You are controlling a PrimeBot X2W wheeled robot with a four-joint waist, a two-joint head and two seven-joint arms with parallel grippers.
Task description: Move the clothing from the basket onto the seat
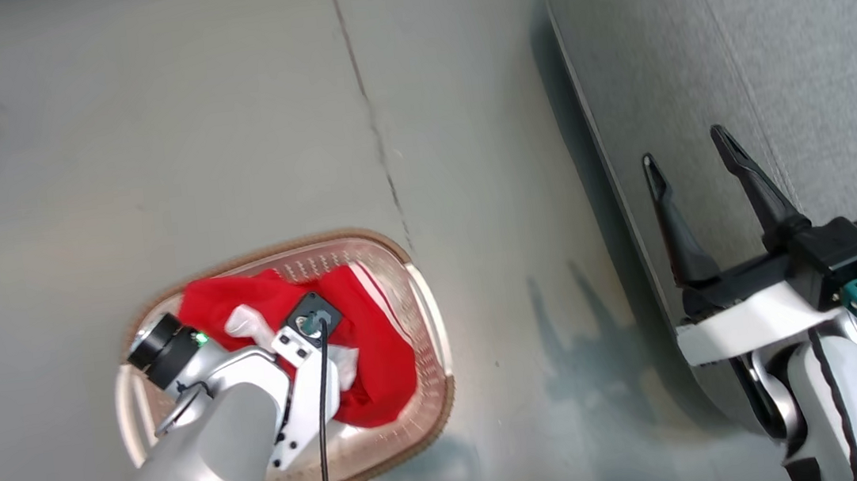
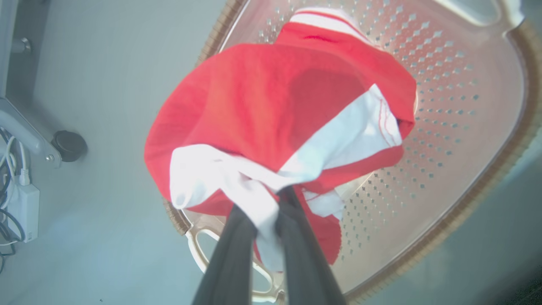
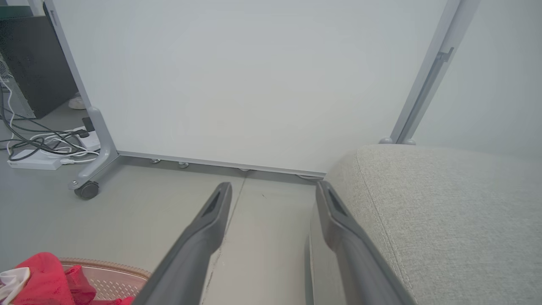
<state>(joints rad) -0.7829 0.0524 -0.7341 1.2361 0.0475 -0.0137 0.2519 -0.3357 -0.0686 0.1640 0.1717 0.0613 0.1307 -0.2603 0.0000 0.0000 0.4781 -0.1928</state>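
A robot works over a grey floor (image 1: 187, 138), seen from its head camera looking down. At lower left stands the basket (image 1: 427, 304), cream with a brown rim, and the red and white clothing (image 1: 375, 342) is heaped inside it. The left hand (image 2: 266, 203) reaches down into the basket. Its wrist camera shows the two dark fingers nearly together, pinching a bunched fold of white fabric, with the red cloth hanging from the grip over the basket's perforated wall. Whether this is one garment or several cannot be told.

On the right lies the seat (image 1: 773, 37), a broad grey cushion, well apart from the basket. The right hand (image 1: 685, 147) hovers at the seat's near edge, its fingers spread wide and holding nothing.

The task looks to be at an early stage. The clothing is gripped, but it hangs above the basket. No red fabric lies on the part of the seat in view. The lift, the carry across and the release are all left to do.
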